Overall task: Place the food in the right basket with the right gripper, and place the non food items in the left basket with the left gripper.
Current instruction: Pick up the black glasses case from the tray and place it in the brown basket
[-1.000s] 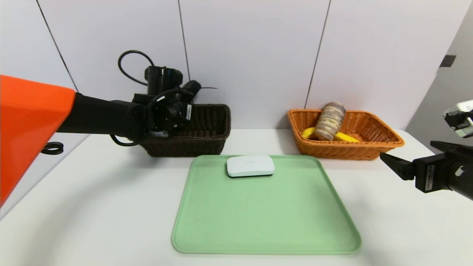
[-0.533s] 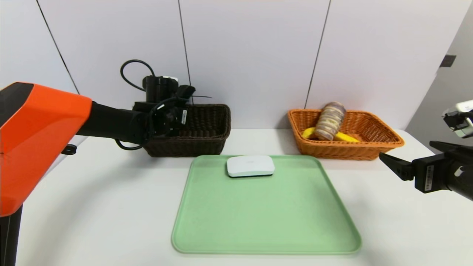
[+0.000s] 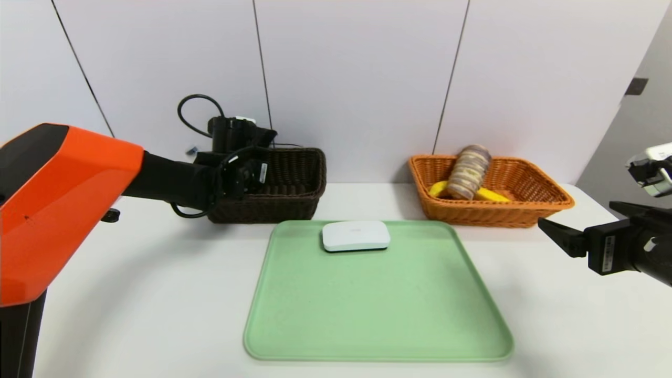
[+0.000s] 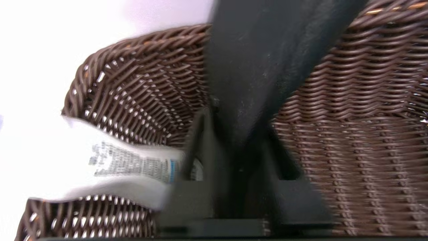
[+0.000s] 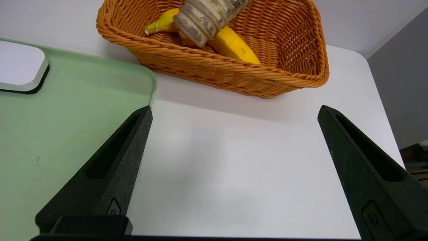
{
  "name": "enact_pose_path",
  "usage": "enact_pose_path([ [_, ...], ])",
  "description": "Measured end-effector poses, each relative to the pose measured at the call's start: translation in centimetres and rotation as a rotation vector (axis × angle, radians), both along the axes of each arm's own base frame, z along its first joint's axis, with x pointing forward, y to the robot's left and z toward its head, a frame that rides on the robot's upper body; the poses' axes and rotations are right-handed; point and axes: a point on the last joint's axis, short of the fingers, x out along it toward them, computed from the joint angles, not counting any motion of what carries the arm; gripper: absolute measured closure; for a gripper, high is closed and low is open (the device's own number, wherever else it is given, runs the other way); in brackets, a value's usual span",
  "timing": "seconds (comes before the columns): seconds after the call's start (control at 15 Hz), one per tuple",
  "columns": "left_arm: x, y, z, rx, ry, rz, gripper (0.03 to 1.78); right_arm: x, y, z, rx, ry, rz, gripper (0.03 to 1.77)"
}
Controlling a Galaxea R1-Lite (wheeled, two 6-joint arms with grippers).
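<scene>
On the white table (image 3: pixel 157 294) the green tray (image 3: pixel 378 315) carries only the white flat device (image 3: pixel 356 235), lying crosswise at its far edge, while the banana (image 5: pixel 230 43) and bread loaf (image 3: pixel 467 170) already sit in the orange basket (image 3: pixel 546 202). Inside the dark brown basket (image 3: pixel 294 194), beside the white-labelled bottle (image 4: pixel 110 167), the left gripper (image 4: pixel 239 167) pinches the black pouch (image 4: pixel 267 60), jaws barely parted; it has sunk lower than a second ago. Right gripper (image 5: pixel 234 174) hangs wide open and empty, so the device lies between both arms, to the front and rightward from the left one.
</scene>
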Motion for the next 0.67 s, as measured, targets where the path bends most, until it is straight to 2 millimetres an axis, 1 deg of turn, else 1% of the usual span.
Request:
enact_pose_path([
  [0.13,0.2,0.0,0.3,-0.007,-0.034,0.001,1.02,0.0,0.0,0.0,-0.001,0.002,0.0,0.09],
  [0.27,0.2,0.0,0.3,-0.003,-0.037,-0.001,0.81,0.1,0.0,-0.1,-0.001,0.004,0.0,0.09],
  [0.4,0.3,0.0,0.7,-0.004,-0.052,-0.002,0.65,0.1,0.0,-0.1,-0.002,0.007,0.0,0.09],
  [0.67,0.0,0.1,3.3,-0.02,-0.118,-0.005,0.43,0.2,0.0,-0.3,-0.003,0.014,0.001,0.09],
])
